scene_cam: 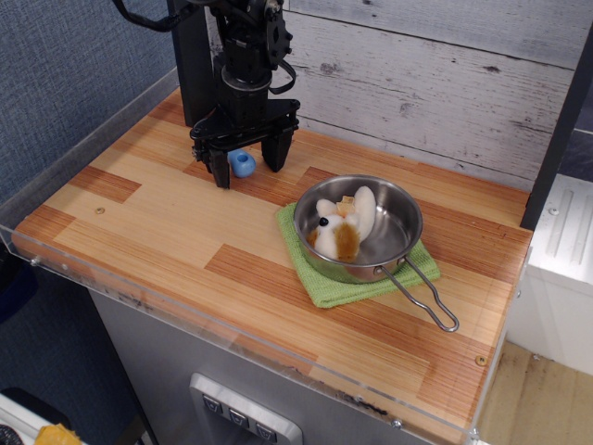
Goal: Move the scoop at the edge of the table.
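Gripper (246, 162) low over tabletop (157, 227), jaws spread; scoop (242, 163) lies between them, ungrasped; pan (389, 236) well apart.

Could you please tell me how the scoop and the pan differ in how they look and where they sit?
The scoop is small with a light-blue handle; the pan is much larger, shiny steel with a wire handle. The scoop lies on bare wood between the open gripper's fingers; the pan rests on a green cloth. Both are on the table.

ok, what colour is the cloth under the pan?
Green. The cloth shows clearly in observation.image, poking out beneath the steel pan.
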You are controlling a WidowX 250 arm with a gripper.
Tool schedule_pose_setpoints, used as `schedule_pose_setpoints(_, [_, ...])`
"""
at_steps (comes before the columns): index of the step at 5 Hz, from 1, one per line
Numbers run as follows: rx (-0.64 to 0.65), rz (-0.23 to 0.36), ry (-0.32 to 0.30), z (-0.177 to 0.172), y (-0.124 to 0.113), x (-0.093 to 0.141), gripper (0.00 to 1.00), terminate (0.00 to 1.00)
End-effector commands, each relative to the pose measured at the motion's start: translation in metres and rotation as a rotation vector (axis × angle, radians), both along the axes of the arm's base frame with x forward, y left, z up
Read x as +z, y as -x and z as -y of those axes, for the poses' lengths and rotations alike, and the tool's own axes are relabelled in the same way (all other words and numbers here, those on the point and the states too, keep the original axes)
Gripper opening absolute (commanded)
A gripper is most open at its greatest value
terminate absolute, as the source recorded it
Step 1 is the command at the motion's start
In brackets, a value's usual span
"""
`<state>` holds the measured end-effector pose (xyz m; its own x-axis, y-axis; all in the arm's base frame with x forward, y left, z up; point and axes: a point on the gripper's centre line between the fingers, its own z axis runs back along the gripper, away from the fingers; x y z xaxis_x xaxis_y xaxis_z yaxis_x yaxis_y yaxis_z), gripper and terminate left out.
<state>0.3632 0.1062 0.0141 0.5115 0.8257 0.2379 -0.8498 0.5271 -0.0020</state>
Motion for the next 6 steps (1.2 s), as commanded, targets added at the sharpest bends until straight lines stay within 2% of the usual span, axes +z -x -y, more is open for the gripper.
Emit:
schedule_pose_setpoints(1, [-0.03,0.021,-0.021,0.003,0.005,0.005,0.0,0.0])
schedule_pose_setpoints(4, [-0.138,0.095,-0.045,0.02,-0.004,0.04,0.0,0.0])
schedule_pose_setpoints(6, [-0.171,0.13,-0.079,0.032,0.031,0.08,0.0,0.0])
